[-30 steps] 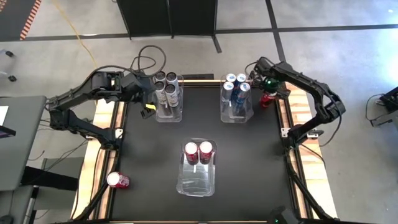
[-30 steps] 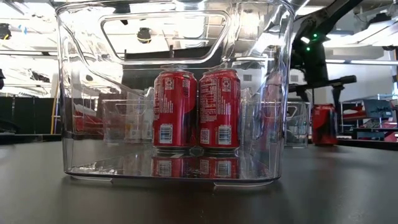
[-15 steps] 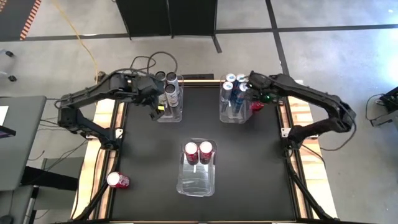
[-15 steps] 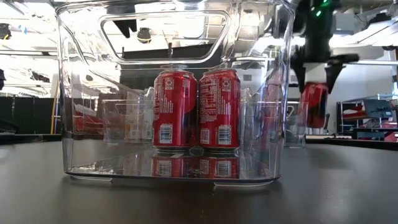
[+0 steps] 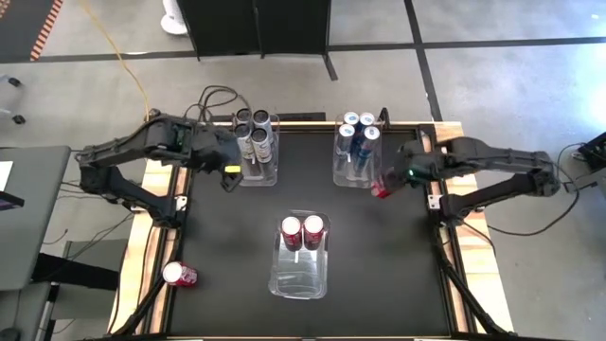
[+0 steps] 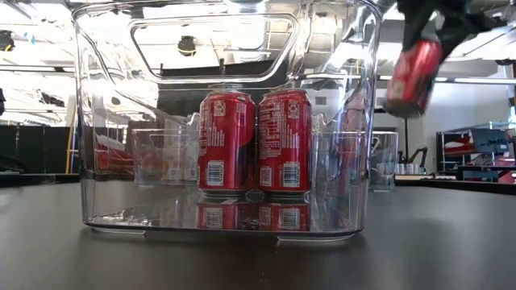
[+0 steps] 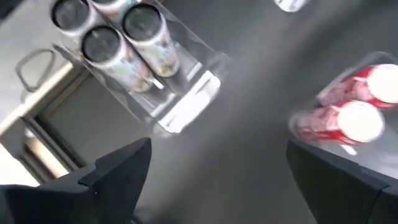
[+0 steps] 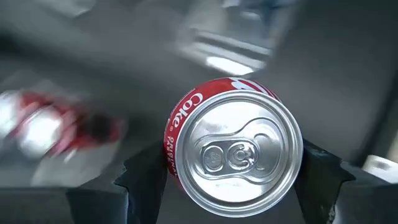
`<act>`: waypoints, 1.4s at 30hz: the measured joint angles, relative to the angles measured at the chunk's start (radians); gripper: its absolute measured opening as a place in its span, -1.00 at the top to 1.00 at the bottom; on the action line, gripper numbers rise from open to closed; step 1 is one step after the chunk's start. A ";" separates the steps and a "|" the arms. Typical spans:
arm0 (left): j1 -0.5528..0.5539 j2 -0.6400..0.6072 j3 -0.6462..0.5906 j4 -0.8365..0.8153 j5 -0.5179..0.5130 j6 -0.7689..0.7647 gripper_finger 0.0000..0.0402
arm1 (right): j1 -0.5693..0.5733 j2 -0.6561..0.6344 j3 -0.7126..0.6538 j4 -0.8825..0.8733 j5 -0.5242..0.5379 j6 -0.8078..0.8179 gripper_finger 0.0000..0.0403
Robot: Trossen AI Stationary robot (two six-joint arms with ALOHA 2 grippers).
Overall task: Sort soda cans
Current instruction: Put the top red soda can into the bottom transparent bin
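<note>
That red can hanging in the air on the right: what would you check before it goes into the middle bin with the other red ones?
1. Red metal soda can clamped between the right gripper: ok.
2. Can lifted off the black table: ok, seen in the low view.
3. Clear plastic centre bin has free room in front of its two red cans: ok.
4. Left gripper open, beside the dark-can bin, clear of the path: ok.
5. Can upright: not ok, tilted in the low view.

red cans [image 5: 303,230], blue-and-silver cans [image 5: 359,138], dark grey cans [image 5: 256,133], black tabletop [image 5: 379,275]
</note>
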 joint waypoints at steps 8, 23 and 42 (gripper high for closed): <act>-0.194 -0.004 0.020 -0.036 0.087 -0.318 -0.64 | 0.230 0.048 0.067 0.278 0.003 -0.047 -0.42; -0.473 0.029 0.021 -0.037 0.096 -0.673 -0.51 | 0.356 0.374 0.246 0.456 -0.015 -0.348 -0.42; -0.629 0.144 0.019 -0.028 0.130 -0.328 -0.51 | 0.404 0.750 0.408 0.453 -0.022 -0.351 -0.42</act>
